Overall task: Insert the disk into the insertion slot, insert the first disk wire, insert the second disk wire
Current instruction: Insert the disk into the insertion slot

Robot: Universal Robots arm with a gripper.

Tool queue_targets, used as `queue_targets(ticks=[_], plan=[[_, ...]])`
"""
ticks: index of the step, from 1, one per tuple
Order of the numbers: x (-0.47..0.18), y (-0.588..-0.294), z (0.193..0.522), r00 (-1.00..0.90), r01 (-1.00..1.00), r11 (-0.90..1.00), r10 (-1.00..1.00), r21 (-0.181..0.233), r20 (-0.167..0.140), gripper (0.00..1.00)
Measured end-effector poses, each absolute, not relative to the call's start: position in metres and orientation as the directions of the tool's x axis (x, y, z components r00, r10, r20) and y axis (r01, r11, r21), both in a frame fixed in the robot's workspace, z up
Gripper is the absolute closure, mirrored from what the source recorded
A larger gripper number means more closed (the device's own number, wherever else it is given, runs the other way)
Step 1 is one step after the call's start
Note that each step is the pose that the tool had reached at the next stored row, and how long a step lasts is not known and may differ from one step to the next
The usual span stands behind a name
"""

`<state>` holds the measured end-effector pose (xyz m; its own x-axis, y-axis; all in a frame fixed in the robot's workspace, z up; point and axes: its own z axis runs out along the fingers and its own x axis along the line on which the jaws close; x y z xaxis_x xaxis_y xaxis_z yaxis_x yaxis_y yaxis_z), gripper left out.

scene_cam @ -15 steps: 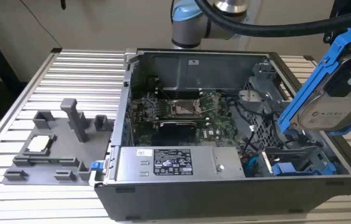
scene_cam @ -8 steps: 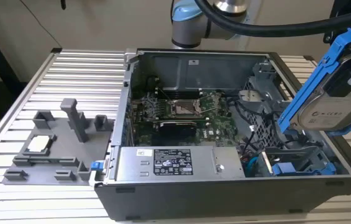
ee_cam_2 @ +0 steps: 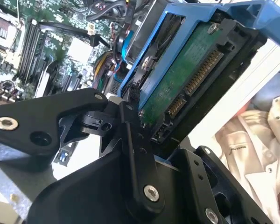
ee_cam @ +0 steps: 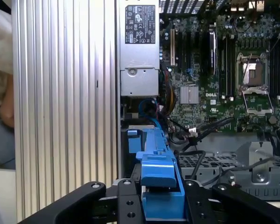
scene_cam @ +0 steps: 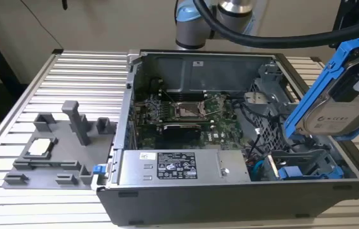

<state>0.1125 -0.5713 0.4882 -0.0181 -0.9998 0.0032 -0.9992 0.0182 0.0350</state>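
Slats of bare metal form the surface [scene_cam: 71, 76] on the exterior view's left. It carries a grey fixture tray [scene_cam: 97, 152] with several upright posts and a small pale chip-like piece [scene_cam: 41, 146] seated in one holder. Next comes the computer case [scene_cam: 230, 202], open side up, with the motherboard [scene_cam: 192, 119] exposed and the power supply [scene_cam: 179, 167] lying along the near edge under its white-and-black label. Toward the exterior view's right, in the case's near corner, sits the grey drive cage with the insertion slot [scene_cam: 300, 156], and another blue-fronted carrier [scene_cam: 293, 172] lies low in that cage. The disk [scene_cam: 341, 102] is outside the slot. It hangs in the air above the case's right-hand wall, steeply tilted, white label toward the camera and blue carrier frame running up its edge. The jaws are closed on it, pressed against both sides of the blue frame. The first wrist view shows the disk [ee_cam: 156, 172] edge-on between the black fingers [ee_cam: 129, 205]. In the second wrist view the disk [ee_cam_2: 191, 79] shows its green circuit board and connector pins, with white cloth [ee_cam_2: 252, 140] beyond it.
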Motion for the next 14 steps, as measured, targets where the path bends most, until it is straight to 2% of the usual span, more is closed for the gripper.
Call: queue_targets(ticks=[14], plan=[[0.112,-0.571,0.468,-0.018,-0.999,0.018,-1.000,0.031,0.003,0.67]])
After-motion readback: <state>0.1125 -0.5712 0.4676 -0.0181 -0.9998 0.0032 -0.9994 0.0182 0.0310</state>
